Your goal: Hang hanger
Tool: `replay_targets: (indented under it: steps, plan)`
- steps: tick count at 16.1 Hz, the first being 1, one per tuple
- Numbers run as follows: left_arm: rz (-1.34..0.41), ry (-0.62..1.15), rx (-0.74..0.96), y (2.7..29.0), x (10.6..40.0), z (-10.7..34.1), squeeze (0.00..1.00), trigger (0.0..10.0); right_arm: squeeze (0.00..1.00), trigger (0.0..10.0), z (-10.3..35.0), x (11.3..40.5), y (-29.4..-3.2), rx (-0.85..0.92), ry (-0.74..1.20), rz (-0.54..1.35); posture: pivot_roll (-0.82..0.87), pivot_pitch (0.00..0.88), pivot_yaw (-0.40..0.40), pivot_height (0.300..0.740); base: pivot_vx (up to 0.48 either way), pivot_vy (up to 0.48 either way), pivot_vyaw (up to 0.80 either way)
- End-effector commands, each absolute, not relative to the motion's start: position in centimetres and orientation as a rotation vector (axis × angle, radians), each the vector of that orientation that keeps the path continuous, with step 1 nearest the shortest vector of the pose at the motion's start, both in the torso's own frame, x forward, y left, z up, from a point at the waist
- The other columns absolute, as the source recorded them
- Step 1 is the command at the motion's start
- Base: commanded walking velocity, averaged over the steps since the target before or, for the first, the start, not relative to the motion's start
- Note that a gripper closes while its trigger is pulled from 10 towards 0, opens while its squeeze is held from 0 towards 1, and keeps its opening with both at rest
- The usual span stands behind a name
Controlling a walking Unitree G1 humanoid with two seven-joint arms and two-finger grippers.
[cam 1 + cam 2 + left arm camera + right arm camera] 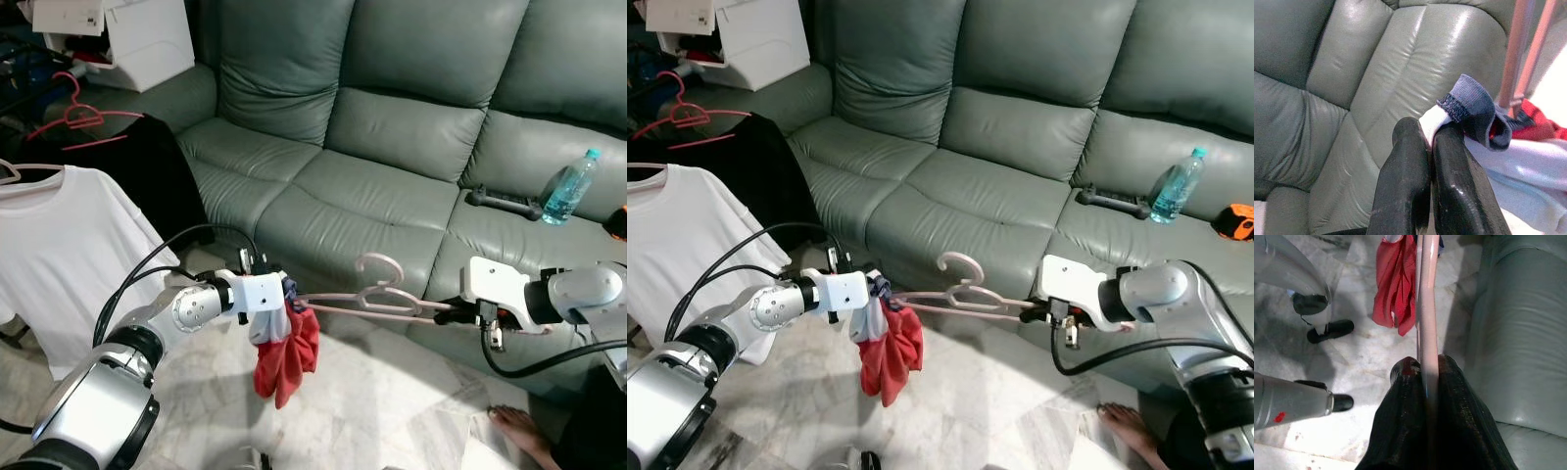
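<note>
A home living room: grey-green leather sofa (392, 147), marble floor (372, 411), shirts on hangers (59, 245).

A large grey-green leather sofa (411, 127) filled most of the room behind, with thick cushions that shone a little in the light. On its seat lay a clear plastic bottle (568, 186) and, just beside it, a dark handle-shaped object (505, 202). An orange thing (1236, 221) sat at the far end. The floor (382, 411) was pale marble tile, bright in the middle. On the robot's left hung a white T-shirt (69, 245), and behind it were a black garment (147, 162), a red hanger (73, 116) and a white box (147, 39). A person's bare foot (519, 431) rested on the floor.
</note>
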State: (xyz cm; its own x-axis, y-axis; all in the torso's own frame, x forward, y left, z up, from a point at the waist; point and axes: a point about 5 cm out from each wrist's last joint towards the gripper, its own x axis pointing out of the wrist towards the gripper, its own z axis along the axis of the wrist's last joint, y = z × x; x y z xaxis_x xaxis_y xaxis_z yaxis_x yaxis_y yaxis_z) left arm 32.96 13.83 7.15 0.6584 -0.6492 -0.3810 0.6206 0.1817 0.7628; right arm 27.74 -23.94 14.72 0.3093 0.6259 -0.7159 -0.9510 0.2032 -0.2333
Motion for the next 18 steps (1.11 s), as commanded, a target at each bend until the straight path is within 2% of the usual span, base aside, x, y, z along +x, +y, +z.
replay_targets:
  steps: [1,7,18]
  plan:
    - [-0.894,-0.101,1.087,13.3,33.6,8.5,0.0,10.0,0.0,10.0,15.3,27.6,-23.5,-0.724,0.507,1.199,-0.12,0.009,0.073,0.74,0.0,0.0,0.0]
    - [-0.85,-0.174,1.141,13.0,34.0,9.2,0.0,10.0,0.0,10.0,15.3,27.1,-23.4,-0.712,0.529,1.208,-0.12,0.012,0.075,0.74,0.0,0.0,0.0]
    - [-0.808,-0.166,1.179,13.5,34.3,9.1,0.0,10.0,0.0,10.0,15.2,26.6,-23.1,-0.684,0.538,1.209,-0.12,0.013,0.081,0.74,0.0,0.0,0.0]
